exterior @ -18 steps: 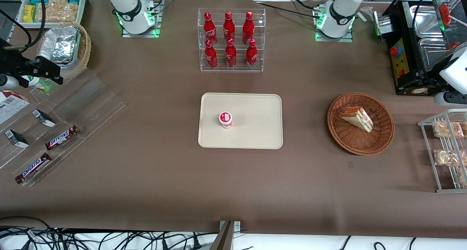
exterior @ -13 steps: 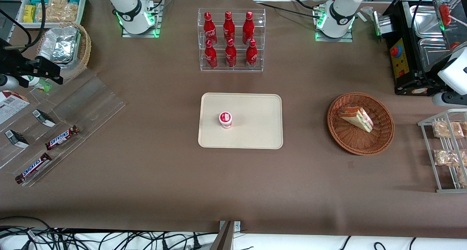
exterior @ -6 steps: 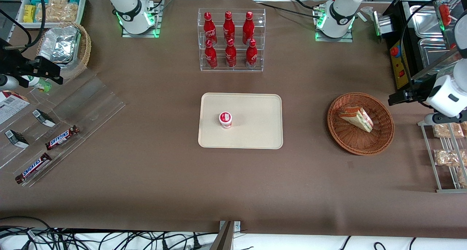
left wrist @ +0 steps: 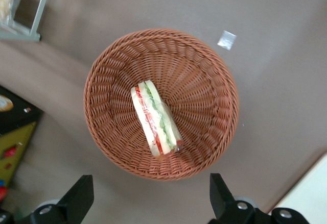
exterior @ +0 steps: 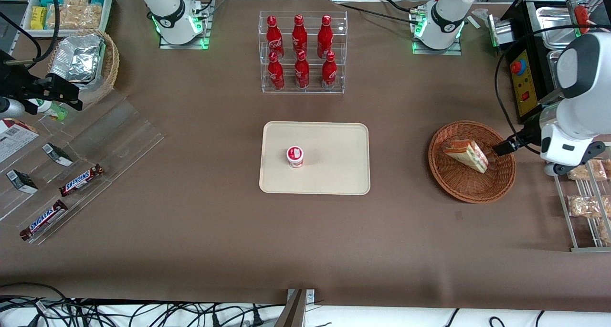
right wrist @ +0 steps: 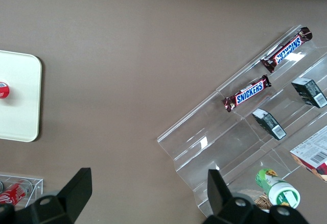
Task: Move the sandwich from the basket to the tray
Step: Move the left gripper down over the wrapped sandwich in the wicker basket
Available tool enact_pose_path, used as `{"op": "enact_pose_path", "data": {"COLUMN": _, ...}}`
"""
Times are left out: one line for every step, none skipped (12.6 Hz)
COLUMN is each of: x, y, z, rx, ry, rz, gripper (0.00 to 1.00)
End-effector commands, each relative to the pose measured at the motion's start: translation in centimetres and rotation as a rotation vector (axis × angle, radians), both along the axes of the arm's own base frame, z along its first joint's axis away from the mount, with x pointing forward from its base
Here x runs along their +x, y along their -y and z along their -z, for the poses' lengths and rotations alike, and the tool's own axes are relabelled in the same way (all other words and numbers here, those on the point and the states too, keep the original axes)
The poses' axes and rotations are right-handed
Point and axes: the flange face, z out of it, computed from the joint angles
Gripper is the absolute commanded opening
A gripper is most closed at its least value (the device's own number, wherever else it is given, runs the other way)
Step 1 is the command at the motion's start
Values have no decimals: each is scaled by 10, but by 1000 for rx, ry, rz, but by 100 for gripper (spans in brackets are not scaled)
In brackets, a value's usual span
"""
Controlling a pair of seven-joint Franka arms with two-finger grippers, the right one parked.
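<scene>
1. Toward the working arm's end of the brown tabletop: round reddish-brown wicker basket, well apart from the flat cream-beige rectangular tray at the middle.
2. Inside that basket: triangular white-bread sandwich with red, green and yellow layers, lying on the woven floor, untouched.
3. Above the basket's rim on the working arm's side: black two-finger tool, hanging off the white left arm, clear of the sandwich.
4. Seen from the left wrist: two black fingers spread wide, nothing between them, basket and sandwich below.
5. On the tray: small red-and-white lidded cup, upright.
6. Farther from the front camera than the tray: clear acrylic rack with six red bottles.
7. Just beside the basket, at the working arm's end: grey wire rack of wrapped snacks.
</scene>
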Motion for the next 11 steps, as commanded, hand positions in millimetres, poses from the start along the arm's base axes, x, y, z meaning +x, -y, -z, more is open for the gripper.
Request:
{"op": "enact_pose_path", "data": {"x": -18, "y": 5, "z": 26, "rx": 71, "ry": 33, "rz": -105, "gripper": 100}}
{"op": "enact_pose_path", "data": {"x": -22, "y": 9, "z": 41, "rx": 77, "ry": 45, "rz": -145, "gripper": 100}}
{"op": "enact_pose_path", "data": {"x": -27, "y": 10, "z": 52, "rx": 79, "ry": 67, "rz": -187, "gripper": 100}}
{"op": "enact_pose_path", "data": {"x": -33, "y": 11, "z": 65, "rx": 79, "ry": 95, "rz": -228, "gripper": 100}}
{"op": "enact_pose_path", "data": {"x": -40, "y": 12, "z": 79, "rx": 75, "ry": 114, "rz": -252, "gripper": 100}}
{"op": "enact_pose_path", "data": {"x": -47, "y": 12, "z": 90, "rx": 71, "ry": 136, "rz": -265, "gripper": 100}}
{"op": "enact_pose_path", "data": {"x": -52, "y": 12, "z": 101, "rx": 65, "ry": 159, "rz": -279, "gripper": 100}}
{"op": "enact_pose_path", "data": {"x": -56, "y": 11, "z": 110, "rx": 61, "ry": 174, "rz": -295, "gripper": 100}}
{"op": "enact_pose_path", "data": {"x": -62, "y": 10, "z": 119, "rx": 58, "ry": 183, "rz": -300, "gripper": 100}}
{"op": "enact_pose_path", "data": {"x": -67, "y": 10, "z": 127, "rx": 56, "ry": 184, "rz": -305, "gripper": 100}}
{"op": "enact_pose_path", "data": {"x": -71, "y": 11, "z": 134, "rx": 55, "ry": 184, "rz": -308, "gripper": 100}}
